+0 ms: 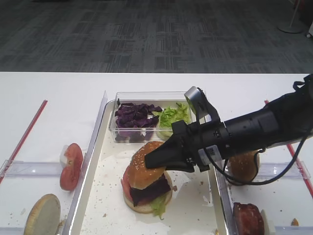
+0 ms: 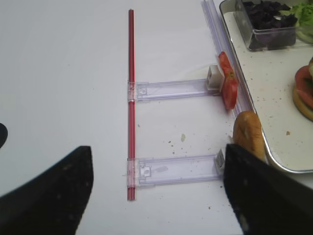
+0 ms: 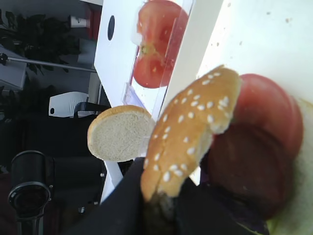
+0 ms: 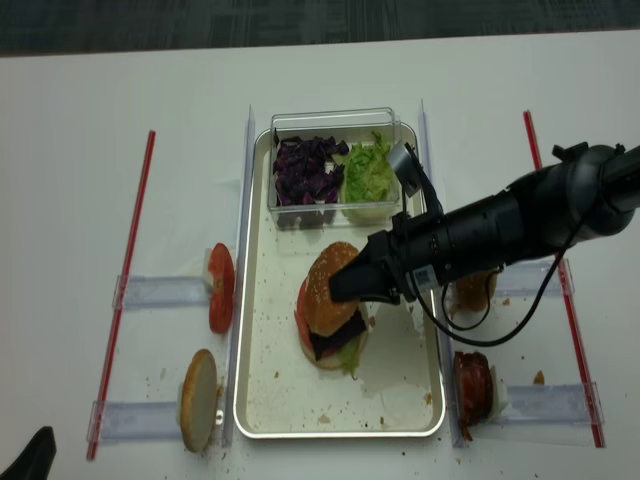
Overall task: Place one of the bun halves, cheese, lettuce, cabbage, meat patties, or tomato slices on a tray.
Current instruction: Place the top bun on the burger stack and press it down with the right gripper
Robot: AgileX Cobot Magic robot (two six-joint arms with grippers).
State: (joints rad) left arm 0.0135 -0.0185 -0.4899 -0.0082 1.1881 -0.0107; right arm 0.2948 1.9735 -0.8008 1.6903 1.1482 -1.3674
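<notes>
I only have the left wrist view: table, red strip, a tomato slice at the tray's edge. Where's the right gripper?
Observer: The right gripper is over the tray, shut on the edge of the sesame bun top.
Operator: Is that bun on anything?
Observer: It sits tilted on a stack: tomato slice, cabbage, lettuce, bottom bun.
Operator: Any ingredients right of the tray?
Observer: Yes, another bun and a dark red-brown piece stand in holders there.
Operator: And my left gripper?
Observer: Open, near the table's front left corner; only its tip shows from above.
</notes>
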